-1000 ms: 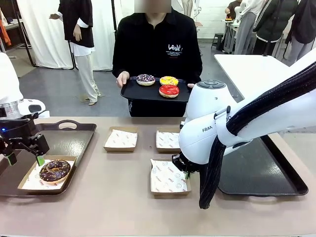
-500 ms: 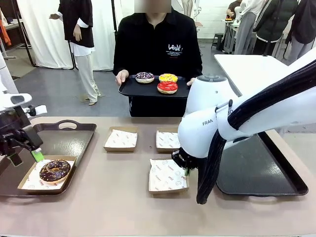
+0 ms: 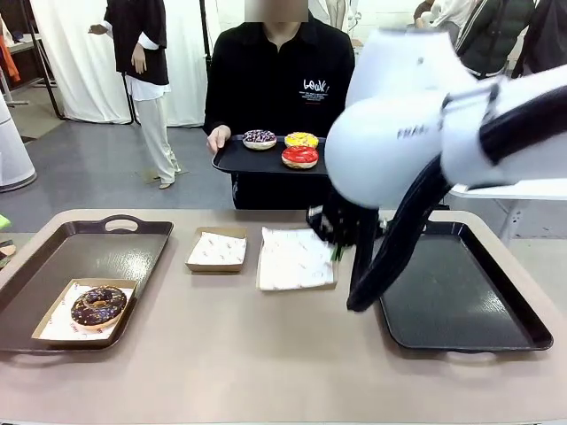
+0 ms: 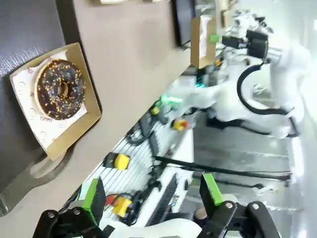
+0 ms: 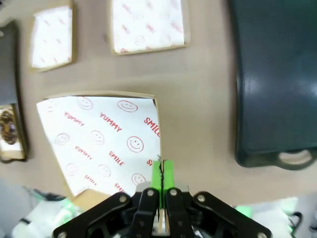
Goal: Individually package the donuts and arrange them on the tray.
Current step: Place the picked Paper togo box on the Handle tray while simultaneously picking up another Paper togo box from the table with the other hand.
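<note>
Right gripper (image 5: 161, 174): the green pads are pressed together on the right edge of a paper-lined box (image 5: 101, 141), pinching its rim and liner. In the front view this box (image 3: 297, 258) hangs tilted below the blurred right gripper (image 3: 335, 239), apparently clear of the tabletop (image 3: 266, 372). In the right wrist view, two more lined boxes lie on the tabletop beyond the held one: a small box (image 5: 52, 37) and a wider box (image 5: 147, 25).

Left gripper (image 4: 151, 194): the fingers are spread wide with nothing between them. It hangs well apart from the chocolate donut (image 4: 61, 89).

Chocolate donut (image 3: 98, 305): it sits flat in its own lined box, and that box rests at the near end of the left tray (image 3: 133, 252).

Remaining donuts: a dark sprinkled donut (image 3: 260, 137), a yellow donut (image 3: 302, 140) and a red donut (image 3: 300, 157) sit on a black tray (image 3: 235, 159) that the person (image 3: 279, 80) holds at the far side of the tabletop.

Right tray (image 3: 461, 297): it lies flat on the tabletop just beside the right arm.
</note>
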Tool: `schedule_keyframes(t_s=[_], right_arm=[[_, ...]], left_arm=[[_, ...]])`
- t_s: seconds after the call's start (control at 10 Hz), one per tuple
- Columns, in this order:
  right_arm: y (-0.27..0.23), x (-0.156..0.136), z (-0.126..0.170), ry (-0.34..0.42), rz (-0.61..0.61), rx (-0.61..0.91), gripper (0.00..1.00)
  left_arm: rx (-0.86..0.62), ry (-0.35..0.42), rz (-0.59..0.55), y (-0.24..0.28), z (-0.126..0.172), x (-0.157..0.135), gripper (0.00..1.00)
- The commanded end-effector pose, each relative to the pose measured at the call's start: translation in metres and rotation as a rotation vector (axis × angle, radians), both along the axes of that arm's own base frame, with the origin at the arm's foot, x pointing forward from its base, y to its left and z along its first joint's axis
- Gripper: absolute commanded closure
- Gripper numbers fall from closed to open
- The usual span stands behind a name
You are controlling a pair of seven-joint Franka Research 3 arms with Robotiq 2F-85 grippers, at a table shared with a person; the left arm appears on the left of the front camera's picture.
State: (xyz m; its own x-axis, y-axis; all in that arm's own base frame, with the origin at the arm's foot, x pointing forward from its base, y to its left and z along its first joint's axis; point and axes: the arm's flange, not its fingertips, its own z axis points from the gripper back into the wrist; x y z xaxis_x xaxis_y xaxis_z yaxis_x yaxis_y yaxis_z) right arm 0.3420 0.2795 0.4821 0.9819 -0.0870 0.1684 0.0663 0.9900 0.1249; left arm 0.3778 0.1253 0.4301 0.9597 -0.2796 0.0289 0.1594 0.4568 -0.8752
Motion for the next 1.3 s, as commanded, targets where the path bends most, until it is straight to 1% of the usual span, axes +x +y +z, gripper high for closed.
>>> schedule_keyframes(t_s=[0.0, 0.2, 0.5, 0.6, 0.8, 0.9, 1.0, 1.1, 1.2], right_arm=[[-0.005, 0.02, 0.029, -0.011, -0.073, 0.006, 1.0], [-0.006, 0.048, 0.054, -0.016, -0.106, 0.009, 1.0], [-0.001, 0.086, 0.071, 0.007, -0.109, 0.001, 1.0], [0.0, 0.099, 0.072, 0.027, -0.094, 0.007, 1.0], [0.003, 0.12, 0.073, 0.051, -0.075, 0.0, 1.0], [0.005, 0.128, 0.07, 0.07, -0.076, -0.008, 1.0], [0.006, 0.135, 0.068, 0.08, -0.077, -0.014, 1.0], [0.005, 0.141, 0.068, 0.089, -0.064, -0.017, 1.0], [0.005, 0.145, 0.066, 0.096, -0.01, -0.032, 1.0]], left_arm=[[-0.161, 0.01, 0.158, 0.045, -0.009, 0.017, 0.0], [-0.244, 0.02, 0.303, 0.097, -0.021, 0.009, 0.0], [-0.305, 0.015, 0.472, 0.142, -0.035, -0.014, 0.0], [-0.313, 0.024, 0.504, 0.153, -0.039, -0.023, 0.0], [-0.286, 0.033, 0.565, 0.164, -0.04, -0.03, 0.0], [-0.221, 0.047, 0.602, 0.166, -0.039, -0.031, 0.0], [-0.197, 0.066, 0.614, 0.163, -0.04, -0.031, 0.0], [-0.26, 0.032, 0.55, 0.171, -0.044, -0.033, 0.0], [-0.26, 0.032, 0.55, 0.171, -0.044, -0.033, 0.0]])
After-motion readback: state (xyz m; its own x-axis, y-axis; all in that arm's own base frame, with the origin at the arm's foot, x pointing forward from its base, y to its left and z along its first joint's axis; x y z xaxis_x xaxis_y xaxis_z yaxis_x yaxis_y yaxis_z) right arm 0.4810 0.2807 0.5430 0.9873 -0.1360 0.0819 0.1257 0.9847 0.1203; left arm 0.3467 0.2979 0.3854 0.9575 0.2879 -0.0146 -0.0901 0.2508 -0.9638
